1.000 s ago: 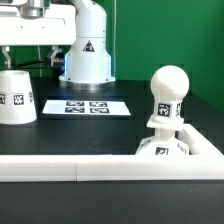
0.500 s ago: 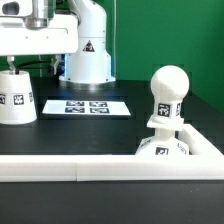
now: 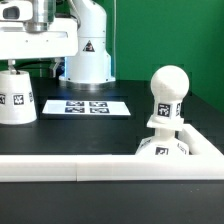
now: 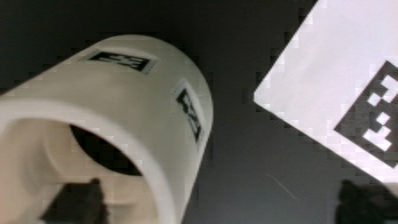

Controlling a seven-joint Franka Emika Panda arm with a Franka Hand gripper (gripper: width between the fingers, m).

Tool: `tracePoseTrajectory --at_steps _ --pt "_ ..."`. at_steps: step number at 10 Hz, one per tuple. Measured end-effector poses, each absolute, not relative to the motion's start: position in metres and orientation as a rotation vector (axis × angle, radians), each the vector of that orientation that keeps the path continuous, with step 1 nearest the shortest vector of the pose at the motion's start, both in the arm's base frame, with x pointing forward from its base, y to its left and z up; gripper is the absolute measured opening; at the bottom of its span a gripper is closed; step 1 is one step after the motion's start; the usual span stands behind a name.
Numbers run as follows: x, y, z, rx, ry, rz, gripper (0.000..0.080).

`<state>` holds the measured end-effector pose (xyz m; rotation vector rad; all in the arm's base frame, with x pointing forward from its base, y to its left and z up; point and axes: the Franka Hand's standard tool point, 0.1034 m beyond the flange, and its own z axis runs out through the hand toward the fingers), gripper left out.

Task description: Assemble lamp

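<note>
The tapered white shade [image 3: 15, 97] stands wide end down on the black table at the exterior view's left. In the wrist view it [image 4: 125, 120] fills much of the picture, its open end toward the camera. My gripper [image 3: 30, 63] hangs just above the shade, offset toward the marker board. It is open and empty [image 4: 222, 205]; one fingertip [image 4: 75, 200] shows over the shade's opening, the other [image 4: 370, 200] over bare table. The round bulb [image 3: 168, 92] stands upright on the square base [image 3: 164, 146] at the exterior view's right.
The marker board [image 3: 88, 105] lies flat beside the shade and also shows in the wrist view [image 4: 347, 90]. The robot's white pedestal [image 3: 88, 55] stands behind it. A low white wall [image 3: 70, 168] runs along the front and turns back at the right.
My gripper has come down a little toward the shade and stays open. The shade, bulb and base have not moved.
</note>
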<state>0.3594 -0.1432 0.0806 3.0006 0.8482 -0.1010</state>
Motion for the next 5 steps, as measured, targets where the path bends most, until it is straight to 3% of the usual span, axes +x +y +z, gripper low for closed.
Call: tracePoseTrajectory --at_steps 1,2,3,4,5 --pt "0.3592 -0.1432 0.0803 3.001 0.848 -0.102 0.0604" --pt "0.359 -0.1432 0.0801 3.001 0.848 -0.103 0.0402" --pt "0.3588 -0.1432 0.0798 3.001 0.848 -0.104 0.0268" --pt "0.3587 -0.1432 0.0796 3.001 0.848 -0.105 0.0268" --pt "0.3587 -0.1432 0.0796 3.001 0.849 -0.105 0.0096"
